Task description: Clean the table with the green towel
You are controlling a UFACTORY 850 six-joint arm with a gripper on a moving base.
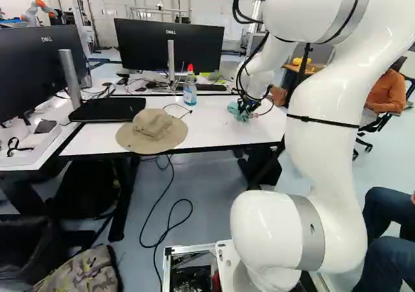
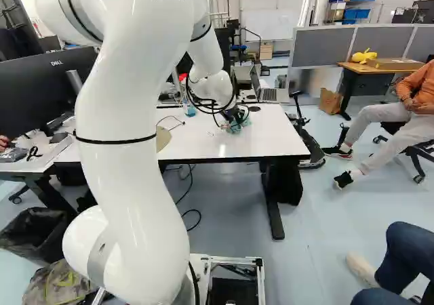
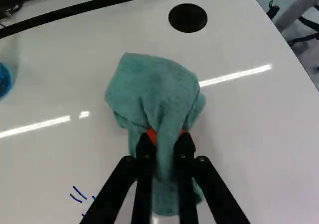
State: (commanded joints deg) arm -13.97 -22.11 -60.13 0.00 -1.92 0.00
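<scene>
The crumpled green cloth towel [image 3: 153, 84] is on the glossy white table [image 3: 259, 134], its pinched part partly hidden by the black two-fingered gripper [image 1: 246, 104], whose nearly closed fingers clamp it, cloth bulging ahead and trailing beneath.
</scene>
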